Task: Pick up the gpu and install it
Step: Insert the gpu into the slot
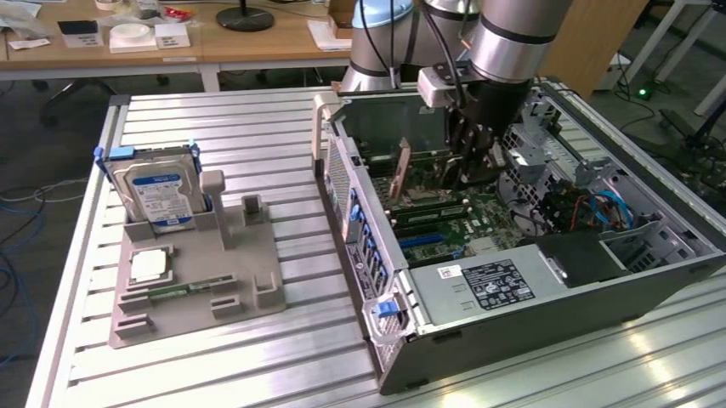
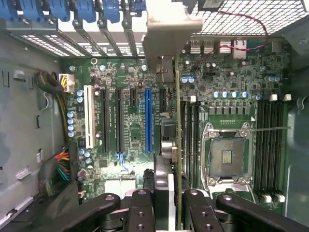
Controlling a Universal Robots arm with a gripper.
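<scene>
The gpu (image 1: 397,132) is held edge-on over the motherboard (image 2: 120,72) inside the case (image 1: 545,314), with the gripper (image 2: 169,208) partly closed on the end opposite the bracket (image 2: 166,34). It is judged light, stiff and fragile (bare board edges suit gripping best). Room is tight beside the blue slot (image 2: 148,121).

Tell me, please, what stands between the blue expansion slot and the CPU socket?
In the wrist view, the gpu, edge-on in the gripper, with black slots beside it.
</scene>
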